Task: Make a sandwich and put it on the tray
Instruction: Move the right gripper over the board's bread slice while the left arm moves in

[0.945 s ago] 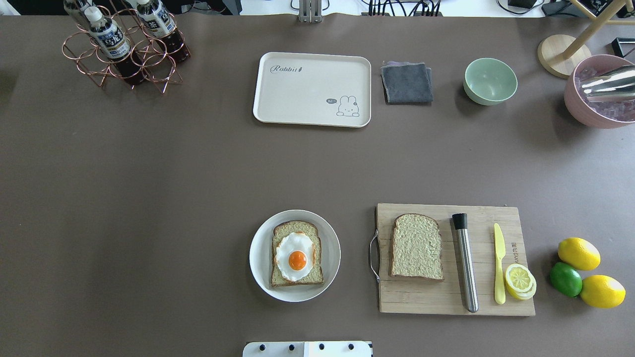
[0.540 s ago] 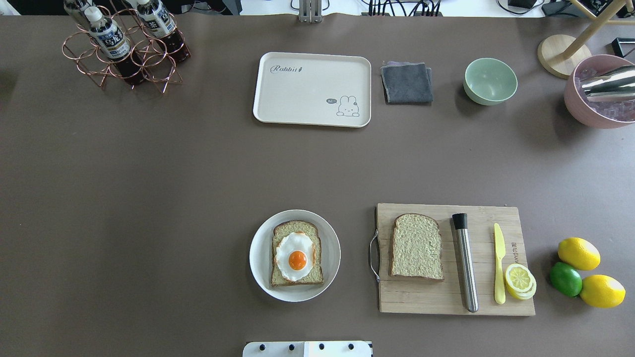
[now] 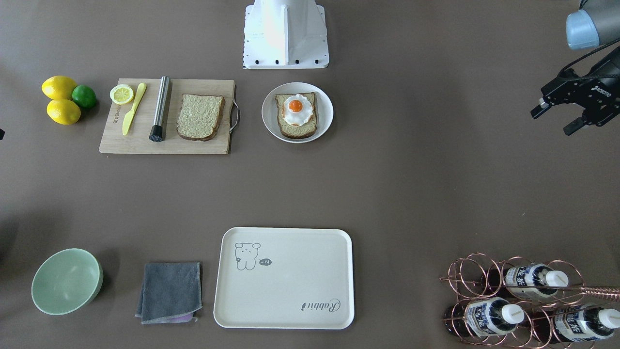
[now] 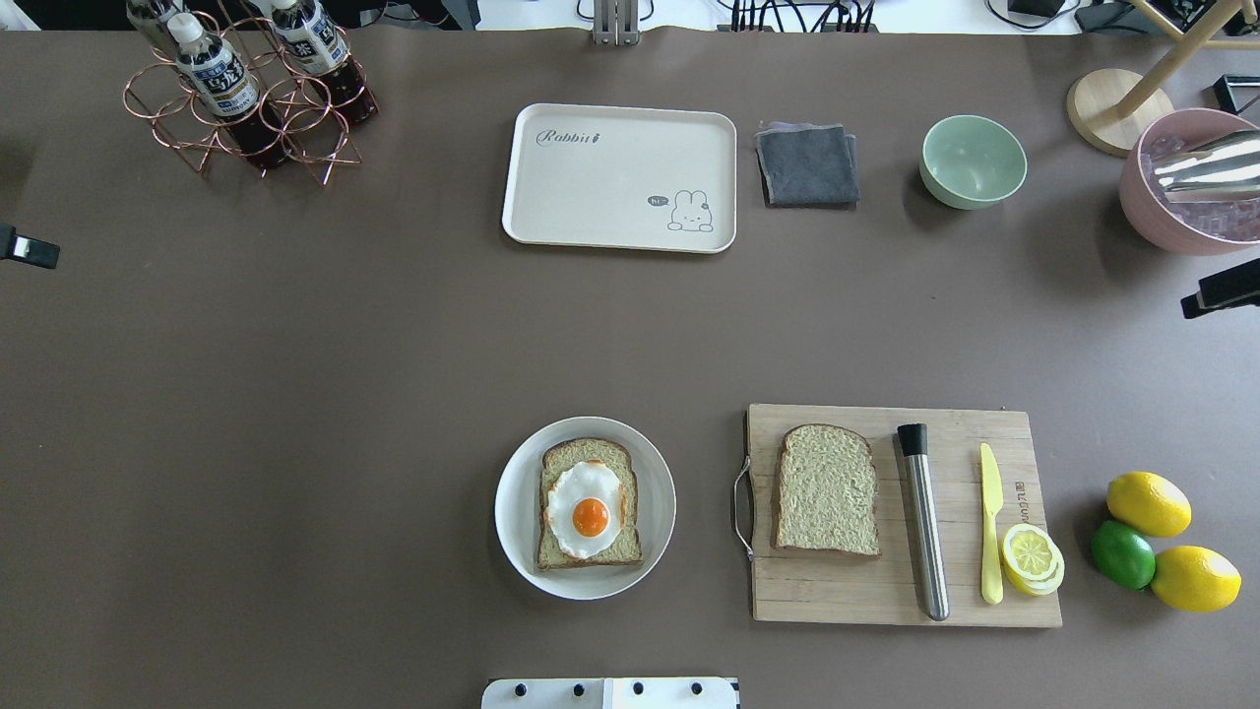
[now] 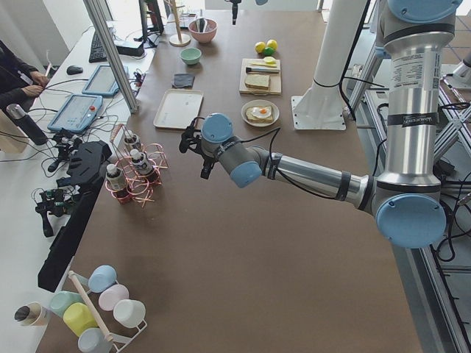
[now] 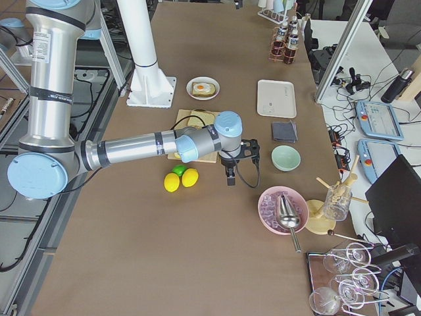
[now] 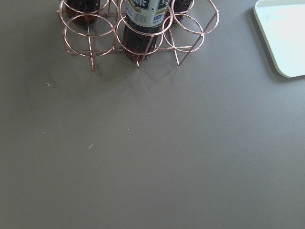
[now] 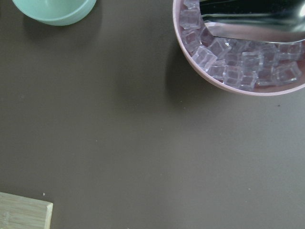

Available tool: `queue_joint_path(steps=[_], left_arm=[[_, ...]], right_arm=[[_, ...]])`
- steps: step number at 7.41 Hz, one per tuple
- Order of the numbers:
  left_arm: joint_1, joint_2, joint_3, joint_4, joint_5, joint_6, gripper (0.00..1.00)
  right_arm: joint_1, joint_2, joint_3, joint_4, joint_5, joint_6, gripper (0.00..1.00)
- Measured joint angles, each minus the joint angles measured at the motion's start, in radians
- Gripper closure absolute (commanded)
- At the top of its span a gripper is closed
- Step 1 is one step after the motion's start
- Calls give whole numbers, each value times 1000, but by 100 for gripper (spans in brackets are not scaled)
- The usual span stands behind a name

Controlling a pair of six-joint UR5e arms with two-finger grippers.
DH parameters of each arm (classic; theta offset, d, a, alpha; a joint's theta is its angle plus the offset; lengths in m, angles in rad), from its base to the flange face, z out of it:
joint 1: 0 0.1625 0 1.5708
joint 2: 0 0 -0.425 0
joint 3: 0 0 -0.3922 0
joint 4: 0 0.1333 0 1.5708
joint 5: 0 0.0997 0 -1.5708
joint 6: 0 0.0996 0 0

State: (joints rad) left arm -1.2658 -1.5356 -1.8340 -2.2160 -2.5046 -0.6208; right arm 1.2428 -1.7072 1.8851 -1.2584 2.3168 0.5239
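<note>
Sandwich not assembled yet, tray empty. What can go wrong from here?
1. The bare bread slice lies close beside the steel muddler on the cutting board; a finger landing there may set the muddler rolling.
2. The fried egg sits loose on the lower slice in the round plate; an off-centre top slice could shove it.
3. The tray is across the table; the loose stack may shear in transit.

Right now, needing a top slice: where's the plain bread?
Overhead view, right half: the plain bread slice lies on the wooden cutting board, beside the steel muddler.
</note>
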Motion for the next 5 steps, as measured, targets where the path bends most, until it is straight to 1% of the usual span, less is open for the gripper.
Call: queue_joint_path(steps=[1,2,3,5], left_arm=[[79,-8,-12,-61,54,-130,2],[176,-23,-25,-115,134,-258,2],[272,-46,-34,-147,220,-360,2],[433,-98,-39,-167,391,-484,2]], right_arm=[[-93,1,3,95,-38,160,2],[-179,7,14,146,-79,275,3],[-257,15,30,167,-118,357,4],[-390,63,51,176,-182,513,7]])
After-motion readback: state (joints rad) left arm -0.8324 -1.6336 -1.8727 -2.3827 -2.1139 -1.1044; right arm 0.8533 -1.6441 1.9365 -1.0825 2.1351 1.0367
